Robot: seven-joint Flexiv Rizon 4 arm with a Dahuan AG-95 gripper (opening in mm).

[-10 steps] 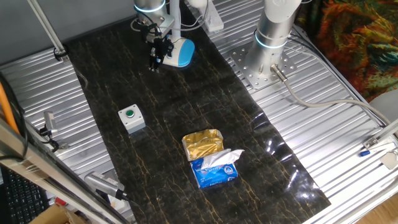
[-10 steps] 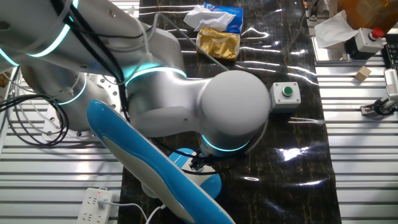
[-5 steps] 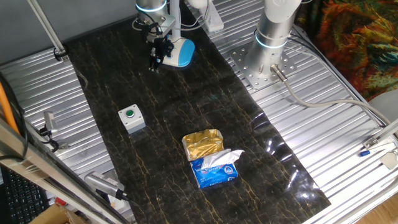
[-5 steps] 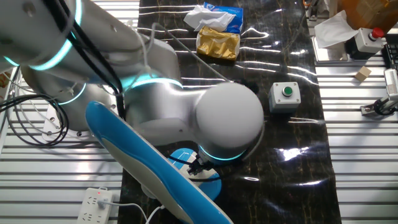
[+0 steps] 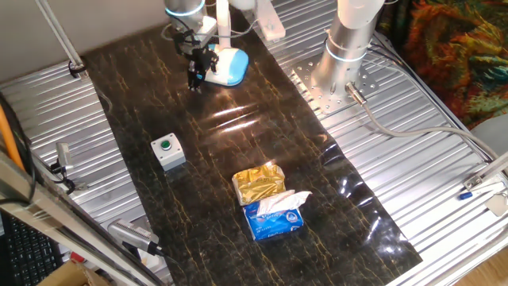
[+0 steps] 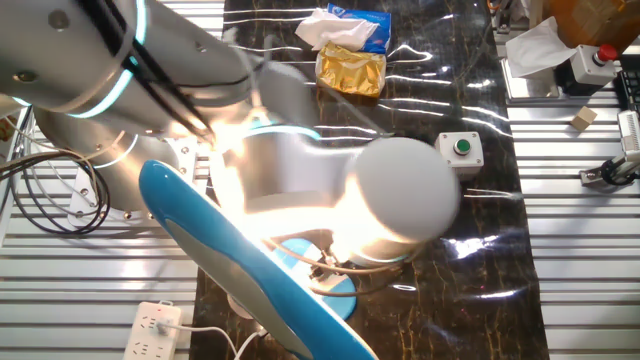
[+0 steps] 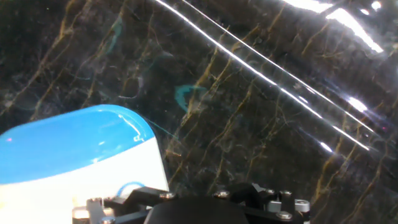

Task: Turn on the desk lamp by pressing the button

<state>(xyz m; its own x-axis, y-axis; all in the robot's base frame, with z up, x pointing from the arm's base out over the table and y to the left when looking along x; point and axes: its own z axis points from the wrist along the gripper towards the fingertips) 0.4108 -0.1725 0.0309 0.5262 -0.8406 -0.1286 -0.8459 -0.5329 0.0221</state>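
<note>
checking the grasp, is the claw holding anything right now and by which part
Nothing is held: the claw hangs at the edge of the desk lamp base, gripping no part of it.

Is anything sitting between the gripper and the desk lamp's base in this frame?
Nothing visible does. The gripper hangs right at the edge of the desk lamp base, with only bare dark mat around it. The green button box and tissue pack lie well away.

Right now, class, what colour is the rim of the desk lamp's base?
Light blue around the desk lamp base; the hand view shows it best.
</note>
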